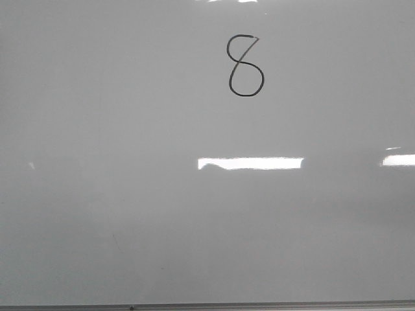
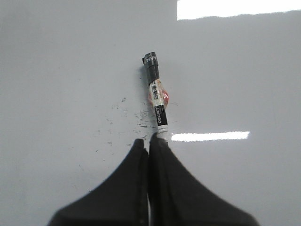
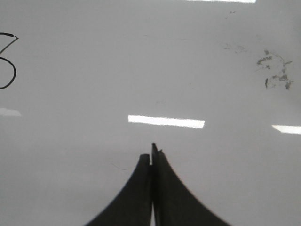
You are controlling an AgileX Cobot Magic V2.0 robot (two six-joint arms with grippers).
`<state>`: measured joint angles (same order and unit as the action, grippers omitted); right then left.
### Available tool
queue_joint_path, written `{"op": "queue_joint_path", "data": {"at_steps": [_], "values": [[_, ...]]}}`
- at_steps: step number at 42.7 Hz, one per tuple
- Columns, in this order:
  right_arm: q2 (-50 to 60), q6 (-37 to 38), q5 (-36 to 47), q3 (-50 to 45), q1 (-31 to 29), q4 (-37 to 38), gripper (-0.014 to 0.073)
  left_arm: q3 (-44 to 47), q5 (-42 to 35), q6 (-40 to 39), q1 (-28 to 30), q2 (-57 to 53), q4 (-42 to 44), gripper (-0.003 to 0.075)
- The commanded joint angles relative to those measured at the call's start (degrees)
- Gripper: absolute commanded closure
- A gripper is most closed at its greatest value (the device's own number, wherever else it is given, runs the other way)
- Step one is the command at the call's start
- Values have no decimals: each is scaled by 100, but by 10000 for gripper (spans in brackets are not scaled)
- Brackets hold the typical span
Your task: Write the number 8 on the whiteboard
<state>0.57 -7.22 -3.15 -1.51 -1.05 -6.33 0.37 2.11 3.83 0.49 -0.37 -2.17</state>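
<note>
The number 8 [image 1: 241, 62] is drawn in thin black line on the upper middle of the whiteboard [image 1: 130, 194]; part of it shows at the edge of the right wrist view [image 3: 14, 70]. Neither gripper shows in the front view. In the left wrist view a black-and-white marker [image 2: 157, 101] lies flat on the board, capped end away, its near end at my left fingertips. My left gripper [image 2: 149, 141] is shut, the jaws pressed together with nothing seen between them. My right gripper [image 3: 152, 153] is shut and empty over bare board.
A thin metal edge strip [image 1: 207, 306] runs along the board's near edge. Black ink specks [image 2: 136, 120] lie beside the marker. Grey smudges [image 3: 275, 70] mark the board in the right wrist view. Bright light reflections [image 1: 249, 162] lie on the board.
</note>
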Motion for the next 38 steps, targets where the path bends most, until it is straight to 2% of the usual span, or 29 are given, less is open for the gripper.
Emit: {"op": "queue_joint_path", "data": {"at_steps": [1, 16, 25, 38], "values": [[105, 0, 514, 13, -12, -96, 663, 83, -514, -21, 3, -75, -51, 741], [105, 19, 659, 13, -12, -51, 663, 83, -514, -21, 3, -75, -51, 741], [111, 764, 963, 13, -12, 697, 663, 83, -514, -21, 3, -75, -51, 741], [111, 794, 956, 13, -12, 704, 663, 83, -514, -21, 3, -75, -51, 741]]}}
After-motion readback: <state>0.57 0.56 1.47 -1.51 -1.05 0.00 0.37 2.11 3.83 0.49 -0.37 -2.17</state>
